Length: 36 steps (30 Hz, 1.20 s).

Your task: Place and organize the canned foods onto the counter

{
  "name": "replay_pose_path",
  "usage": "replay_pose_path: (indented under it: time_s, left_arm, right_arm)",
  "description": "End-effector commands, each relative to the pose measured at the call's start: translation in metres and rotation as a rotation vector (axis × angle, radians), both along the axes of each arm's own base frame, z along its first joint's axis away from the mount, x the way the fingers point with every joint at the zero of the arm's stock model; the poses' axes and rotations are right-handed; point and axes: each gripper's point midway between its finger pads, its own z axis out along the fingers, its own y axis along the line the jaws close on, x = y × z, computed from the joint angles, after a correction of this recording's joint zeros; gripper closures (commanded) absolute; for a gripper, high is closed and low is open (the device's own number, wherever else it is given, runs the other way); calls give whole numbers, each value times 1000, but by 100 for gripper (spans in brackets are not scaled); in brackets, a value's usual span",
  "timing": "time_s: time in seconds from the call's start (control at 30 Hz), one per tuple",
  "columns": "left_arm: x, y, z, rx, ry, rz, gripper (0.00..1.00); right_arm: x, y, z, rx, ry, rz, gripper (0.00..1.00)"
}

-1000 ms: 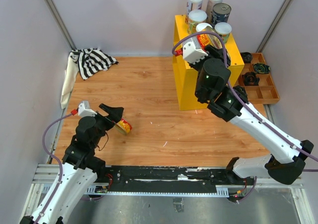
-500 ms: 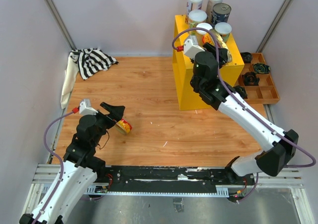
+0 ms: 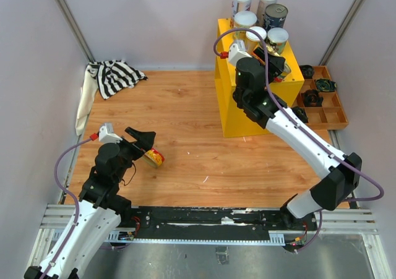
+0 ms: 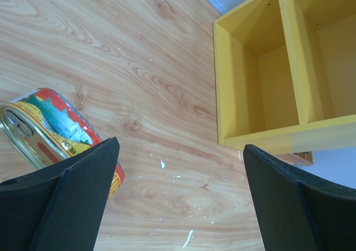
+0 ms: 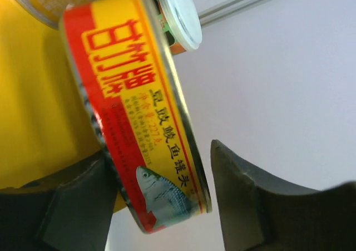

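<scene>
Since the right end effector (image 5: 161, 151) sits loosened around the fish can (image 5: 139, 112) on the yellow worktop (image 3: 238, 112), withdraw straight, nudging neither it nor the worktop's rear cans (image 3: 245, 20).

**Left wrist view.** Your left gripper (image 4: 181, 151) stood with its jaws wide apart and nothing between them. Its two black fingers (image 4: 72, 201) entered the frame at 7 and 5 o'clock.

At 8 o'clock a can (image 4: 47, 123) lay on its side on the wooden table (image 4: 139, 56). Its yellow-and-red label showed a fish, and its metal pull-tab end was turned toward 9 o'clock. The 7 o'clock finger covered the can's lower edge, so you could not tell whether the two touched.

At 2 o'clock the yellow counter (image 4: 231, 84) showed two open compartments split by one divider, well apart from the can. White flecks (image 4: 162, 163) dotted the wood near 6 o'clock.
</scene>
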Motion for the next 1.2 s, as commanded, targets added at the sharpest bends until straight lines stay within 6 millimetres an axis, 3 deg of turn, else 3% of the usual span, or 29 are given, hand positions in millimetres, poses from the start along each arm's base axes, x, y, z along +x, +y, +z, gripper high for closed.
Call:
replay_pose_path:
  time_s: [0.0, 0.13, 1.17]
  left_arm:
    - [3, 1, 16, 6, -44, -4, 2]
    - [3, 0, 18, 6, -47, -5, 1]
    - [4, 1, 27, -11, -63, 6, 2]
  right_arm:
    - [-2, -5, 14, 109, -51, -19, 30]
    - [-3, -3, 14, 155, -46, -5, 21]
    - [-28, 20, 10, 576, 35, 156, 20]
